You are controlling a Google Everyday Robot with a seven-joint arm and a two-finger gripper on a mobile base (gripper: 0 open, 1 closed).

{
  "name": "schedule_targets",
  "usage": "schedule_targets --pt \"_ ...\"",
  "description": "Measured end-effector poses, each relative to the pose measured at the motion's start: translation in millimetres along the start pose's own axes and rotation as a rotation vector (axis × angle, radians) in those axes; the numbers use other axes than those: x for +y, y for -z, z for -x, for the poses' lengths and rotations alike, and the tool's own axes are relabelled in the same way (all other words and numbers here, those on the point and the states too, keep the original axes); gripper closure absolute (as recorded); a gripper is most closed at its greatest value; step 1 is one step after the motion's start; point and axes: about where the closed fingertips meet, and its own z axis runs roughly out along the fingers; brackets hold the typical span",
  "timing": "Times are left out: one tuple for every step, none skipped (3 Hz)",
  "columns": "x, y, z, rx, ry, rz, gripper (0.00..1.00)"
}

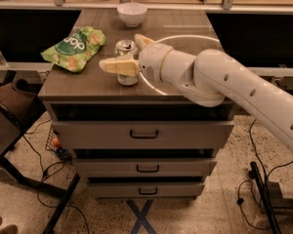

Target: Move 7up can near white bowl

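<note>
Grasp step: gripper (119, 51) spread, straddling the 7up can (126, 47), not yet clamped.
Next: pinch, lift, carry toward 12 o'clock, to the white bowl (132, 14).

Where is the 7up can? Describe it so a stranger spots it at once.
Start at the cabinet top. Right of the green bag and nearer than the white bowl, the can stands upright, with the open gripper straddling it. It alone is a small silver-topped cylinder; the bag lies crumpled, the bowl is round and open.
</note>
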Motion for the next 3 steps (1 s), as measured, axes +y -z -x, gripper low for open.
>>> schedule_targets --pt "0.3 -18.7 -5.4 -0.001 -0.003 0.023 0.41" --pt "2.5 -21.3 -4.9 -0.002 -0.003 0.028 0.64" --pt "4.3 -22.6 -4.2 -0.003 -0.002 0.031 0.88"
